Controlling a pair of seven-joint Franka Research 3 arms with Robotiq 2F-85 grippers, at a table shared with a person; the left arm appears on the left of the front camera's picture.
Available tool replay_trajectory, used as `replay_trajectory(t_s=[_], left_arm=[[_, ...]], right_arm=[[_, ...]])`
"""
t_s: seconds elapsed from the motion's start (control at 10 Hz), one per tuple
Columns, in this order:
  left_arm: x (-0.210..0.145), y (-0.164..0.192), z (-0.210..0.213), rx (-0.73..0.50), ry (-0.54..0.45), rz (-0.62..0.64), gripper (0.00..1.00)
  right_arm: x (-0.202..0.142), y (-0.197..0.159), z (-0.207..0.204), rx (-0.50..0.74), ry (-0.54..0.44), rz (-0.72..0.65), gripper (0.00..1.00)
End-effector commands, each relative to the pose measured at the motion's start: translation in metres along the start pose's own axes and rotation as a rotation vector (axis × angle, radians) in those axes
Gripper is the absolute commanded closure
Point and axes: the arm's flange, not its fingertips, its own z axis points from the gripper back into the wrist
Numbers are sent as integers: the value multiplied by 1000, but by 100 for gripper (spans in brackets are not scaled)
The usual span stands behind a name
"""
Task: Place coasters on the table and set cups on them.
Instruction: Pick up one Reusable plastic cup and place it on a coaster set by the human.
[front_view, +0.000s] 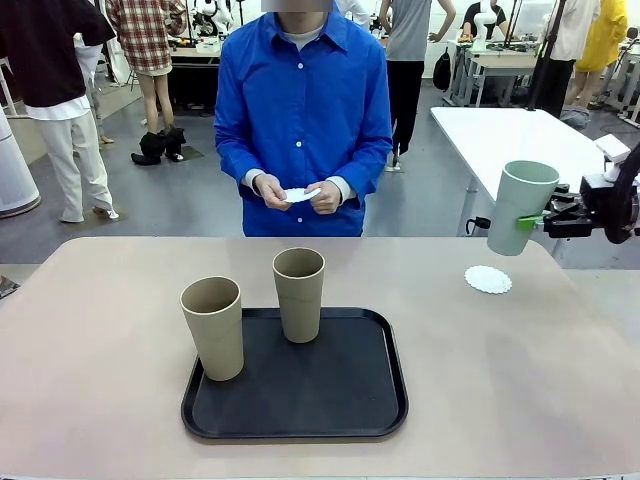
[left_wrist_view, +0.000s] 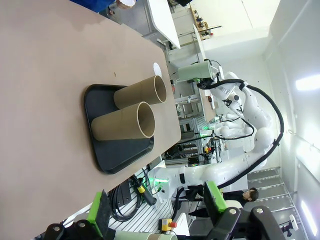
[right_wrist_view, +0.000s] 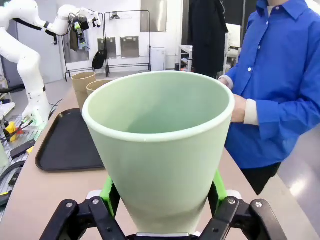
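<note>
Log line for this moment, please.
right end effector: holding mint cup | left end effector: open | tan cups: on tray | coaster: on table

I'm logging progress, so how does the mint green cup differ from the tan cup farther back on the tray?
The green cup is pale mint; the tan cup is brown. The green cup is held aloft by the right gripper; the tan cup stands on the black tray. The green cup tilts slightly; the tan cup is upright. Both are handleless tapered tumblers.

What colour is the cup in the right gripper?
Pale mint green cup; best in right wrist view.
</note>
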Motion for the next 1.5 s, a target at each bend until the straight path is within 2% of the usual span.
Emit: replay_trajectory(t_s=[0.0,0.2,0.5,0.7,0.8,1.3,1.4], left_arm=[[0,-1,2,-20,-8,-10,0],[0,-1,2,-20,-8,-10,0],[0,-1,2,-20,-8,-10,0],[0,-1,2,-20,-8,-10,0],[0,-1,2,-20,-8,-10,0],[0,-1,2,-20,-8,-10,0],[0,-1,2,-20,-8,-10,0]], right_arm=[[-8,-27,1,10,-27,-78,15],[-20,-45,4,-8,-46,-101,15],[-41,-57,13,-39,-57,-166,15],[-43,-58,12,-82,-41,-185,15],[-48,-48,15,-36,-23,-151,15],[-51,-49,16,-44,-22,-162,15],[-56,-51,11,-5,-36,-158,15]])
